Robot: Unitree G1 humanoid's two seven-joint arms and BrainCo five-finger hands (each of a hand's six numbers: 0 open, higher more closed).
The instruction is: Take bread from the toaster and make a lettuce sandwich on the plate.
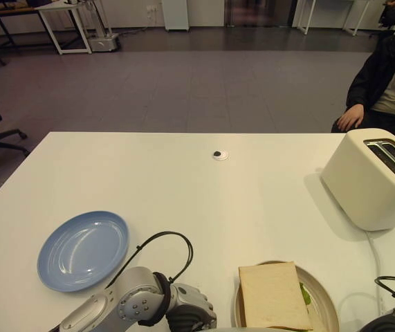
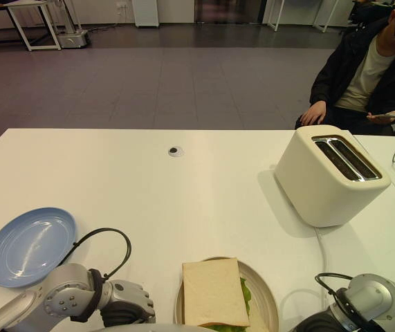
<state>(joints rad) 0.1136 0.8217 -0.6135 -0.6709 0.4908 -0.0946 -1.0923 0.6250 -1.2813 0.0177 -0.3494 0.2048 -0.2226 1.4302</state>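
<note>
A pale square bread slice (image 2: 214,290) lies on green lettuce (image 2: 246,296) on a round beige plate (image 2: 270,303) at the white bench's (image 2: 183,200) near edge. The left hand (image 2: 124,308) sits just left of the plate and the right hand (image 2: 316,324) to its right. Whether either hand is open or closed cannot be told. A cream toaster (image 2: 322,187) stands well right.

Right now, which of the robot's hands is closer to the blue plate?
Left. Its left hand sits just right of the blue plate at the table's near edge; the right hand lies far off, beyond the sandwich.
</note>
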